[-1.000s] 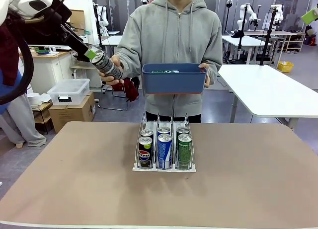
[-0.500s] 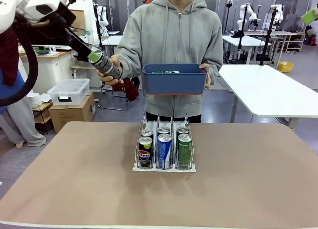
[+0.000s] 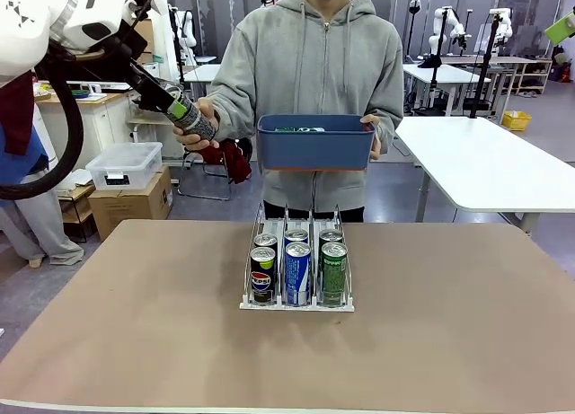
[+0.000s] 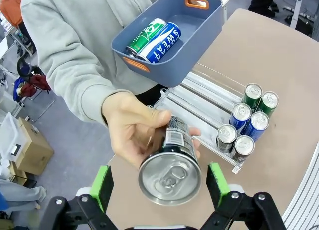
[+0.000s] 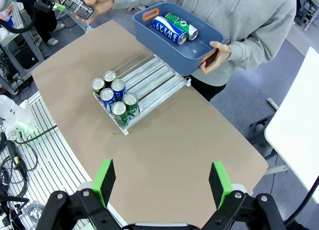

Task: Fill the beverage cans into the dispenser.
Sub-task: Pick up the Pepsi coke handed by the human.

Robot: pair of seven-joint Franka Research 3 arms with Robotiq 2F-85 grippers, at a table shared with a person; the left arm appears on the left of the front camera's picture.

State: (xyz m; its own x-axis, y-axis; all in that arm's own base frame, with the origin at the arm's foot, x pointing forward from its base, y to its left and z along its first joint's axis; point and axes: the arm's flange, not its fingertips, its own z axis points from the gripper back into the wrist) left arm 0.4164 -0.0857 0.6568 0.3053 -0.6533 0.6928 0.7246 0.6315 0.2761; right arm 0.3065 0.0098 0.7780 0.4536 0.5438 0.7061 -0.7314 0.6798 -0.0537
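Observation:
A person's hand (image 4: 130, 132) holds out a black can (image 4: 169, 172), silver top toward my left wrist camera. My left gripper (image 4: 159, 179) is open around it, a green pad on each side with a small gap to the can; in the front view this gripper (image 3: 180, 109) is high at the left. The clear dispenser (image 3: 296, 220) stands mid-table with several cans (image 3: 297, 268) upright at the front of its three lanes. My right gripper (image 5: 162, 187) hangs open high above the table, holding nothing.
The person's other hand holds a dark blue tub (image 3: 314, 145) above the far side of the dispenser. Inside lie a blue-and-white can (image 5: 169, 30) and a green can (image 5: 182, 24). The brown table (image 3: 135, 324) is bare around the rack.
My left gripper has slid a little farther along the black can in the person's hand. The tub, rack and right arm have stayed put.

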